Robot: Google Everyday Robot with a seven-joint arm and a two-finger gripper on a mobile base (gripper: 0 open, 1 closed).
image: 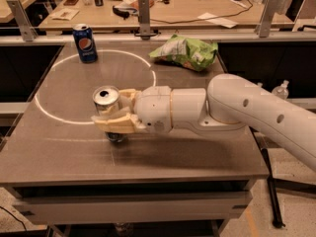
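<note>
A silver can (107, 102) with an opened top stands upright inside my gripper (112, 111), held just above the dark table (64, 147). The tan fingers (116, 123) wrap it from both sides, shut on its body, and the can's lower part shows below them. My white arm (237, 107) reaches in from the right. A blue Pepsi can (85, 43) stands upright at the far left of the table, well apart from my gripper. A green chip bag (186, 52) lies at the far right.
A white circle (69, 120) is marked on the table top. Behind the table runs a rail with metal posts (143, 16), and beyond it a wooden desk (187, 4) with papers and cables. A plastic bottle (281, 89) sits off to the right.
</note>
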